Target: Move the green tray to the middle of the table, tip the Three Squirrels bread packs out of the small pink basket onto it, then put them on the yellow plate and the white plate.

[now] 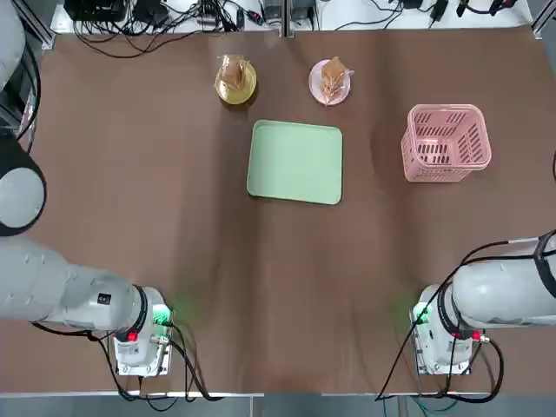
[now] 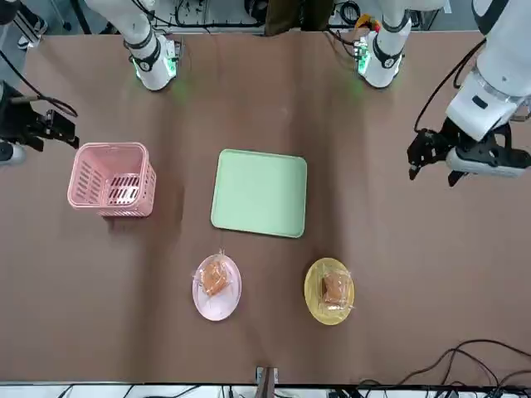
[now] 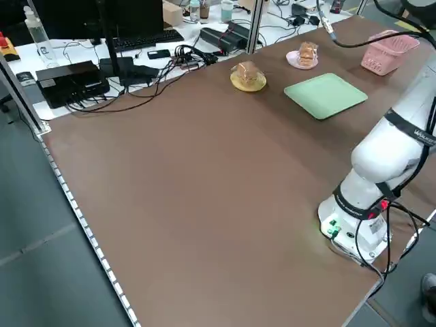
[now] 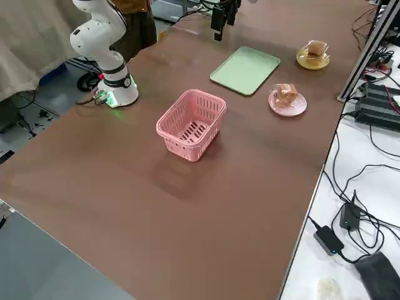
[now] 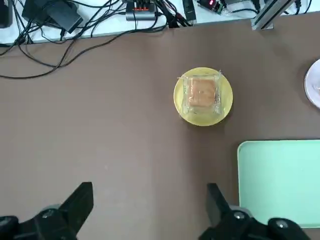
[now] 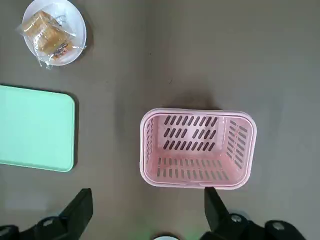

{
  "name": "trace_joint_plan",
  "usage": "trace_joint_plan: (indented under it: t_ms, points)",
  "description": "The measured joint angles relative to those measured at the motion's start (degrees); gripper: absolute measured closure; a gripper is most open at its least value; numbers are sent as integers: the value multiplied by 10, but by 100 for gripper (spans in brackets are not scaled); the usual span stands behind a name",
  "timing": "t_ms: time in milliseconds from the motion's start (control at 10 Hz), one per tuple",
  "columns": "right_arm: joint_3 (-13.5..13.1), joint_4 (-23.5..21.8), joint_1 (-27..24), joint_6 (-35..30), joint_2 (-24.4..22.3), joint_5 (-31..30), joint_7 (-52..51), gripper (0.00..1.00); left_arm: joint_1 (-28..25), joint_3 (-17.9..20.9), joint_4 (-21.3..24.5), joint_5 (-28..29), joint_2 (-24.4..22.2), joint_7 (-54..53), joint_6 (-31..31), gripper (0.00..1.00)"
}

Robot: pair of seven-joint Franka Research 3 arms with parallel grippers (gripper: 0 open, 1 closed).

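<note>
You're basically done: green tray (image 1: pixel 295 162) sits mid-table, bare; bread packs (image 1: pixel 232 74) rest one per dish, yellow plate (image 1: pixel 236 85) at 11 o'clock, white plate (image 1: pixel 330 83) at 1; pink basket (image 1: pixel 446 143) upright, empty, at 3. Left gripper (image 5: pixel 150 210) & right gripper (image 6: pixel 148 212) hang spread wide, holding nothing, so nothing gets nudged

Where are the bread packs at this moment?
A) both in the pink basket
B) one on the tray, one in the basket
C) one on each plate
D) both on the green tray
C: one pack lies on the yellow plate, another on the white plate; the tray and basket hold nothing.
</note>
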State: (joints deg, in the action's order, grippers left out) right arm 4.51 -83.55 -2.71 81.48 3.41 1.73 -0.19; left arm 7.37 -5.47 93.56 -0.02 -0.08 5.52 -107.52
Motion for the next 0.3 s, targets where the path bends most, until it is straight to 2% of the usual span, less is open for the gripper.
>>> trace_joint_plan:
  t_ms: [300]
  points:
    - [3, 0, 0, 12, 0, 1, 9, 5, 0, 9, 13, 0, -6, 0, -5, 0]
